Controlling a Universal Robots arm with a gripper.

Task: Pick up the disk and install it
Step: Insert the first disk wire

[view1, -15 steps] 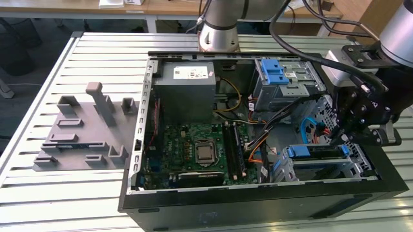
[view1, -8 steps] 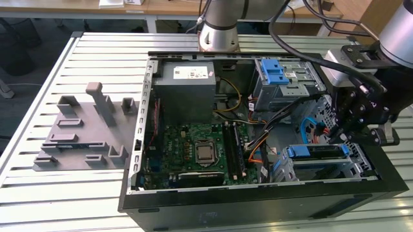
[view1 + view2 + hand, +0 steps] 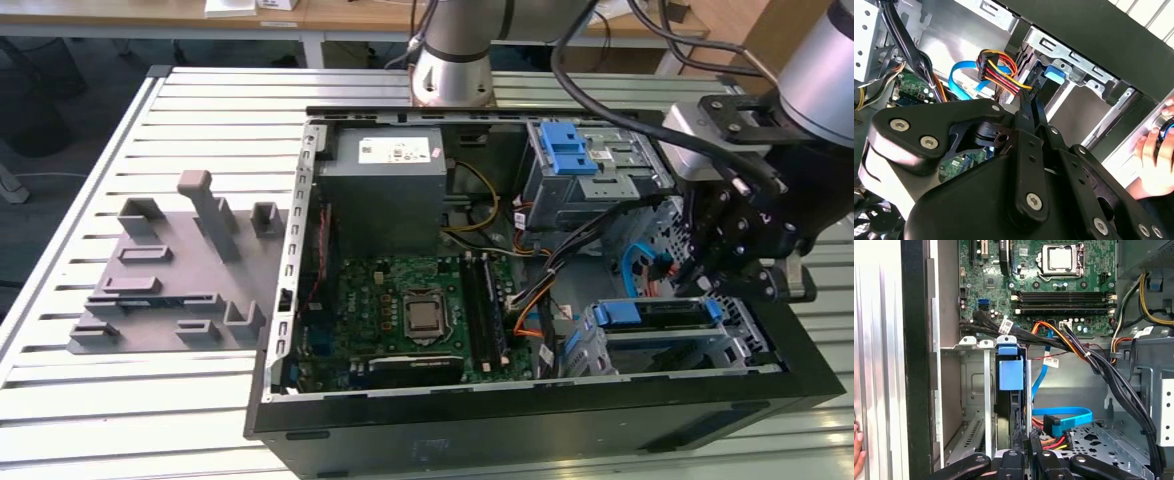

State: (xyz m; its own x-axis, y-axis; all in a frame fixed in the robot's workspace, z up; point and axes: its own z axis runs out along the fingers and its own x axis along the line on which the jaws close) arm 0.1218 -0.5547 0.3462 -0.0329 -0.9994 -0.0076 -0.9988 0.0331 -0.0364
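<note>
The disk point(image 3: 657, 314) sits edge-up in the drive cage point(image 3: 747, 345) of the open computer case point(image 3: 534, 420), showing its blue rail point(image 3: 1011, 374) and dark edge. The gripper point(image 3: 703, 283) is just above it, its fingers point(image 3: 1026, 452) close together. No writing is readable.

The gripper point(image 3: 747, 275) hangs over the computer case point(image 3: 534, 420), at its end toward the exterior view's right; just below the fingers point(image 3: 1024, 460) the disk point(image 3: 1010, 390) stands on edge in the drive cage point(image 3: 971, 390); beside them lies a cable bundle point(image 3: 1059, 432); beyond, the motherboard point(image 3: 1054, 285).
</note>
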